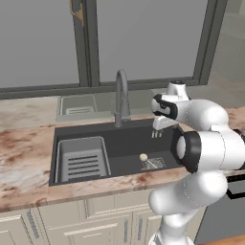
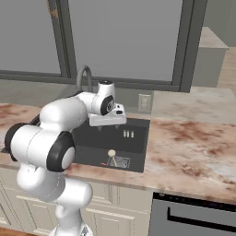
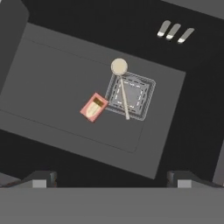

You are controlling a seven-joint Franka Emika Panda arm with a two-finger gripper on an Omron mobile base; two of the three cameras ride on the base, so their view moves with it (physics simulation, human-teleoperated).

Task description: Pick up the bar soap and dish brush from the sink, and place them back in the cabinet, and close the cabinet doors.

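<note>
My claw [image 3: 111,177] hangs above the sink [image 1: 124,143], its two dark fingertips [image 3: 41,177] spread as wide as they go and holding nothing. Looking down along it, I see the bar soap [image 3: 94,107] lying flat on the dark basin floor, well below me and a little to the left of the midline between my fingertips. Just beside it, on the right in my hand view, lies the dish brush [image 3: 122,85]: its round cream head sits at the edge of the square drain grate [image 3: 133,96] and its thin pale handle runs across the grate toward me. The soap and the brush handle are close together but apart. Three small pale slots [image 3: 174,31] show on the basin wall beyond them.

From the left base view, the brush [image 1: 146,160] rests on the sink floor at the right part of the basin, with the pale grey slotted rack [image 1: 81,160] at the left end and the curved faucet [image 1: 122,98] behind. My arm rises from the base, bends over the table [image 1: 24,139] edge, and reaches forward so the hand [image 1: 165,112] points down over the right part of the basin. In the right base view the hand [image 2: 108,115] sits over the sink's back half, with the brush [image 2: 111,156] below and in front of it.
</note>
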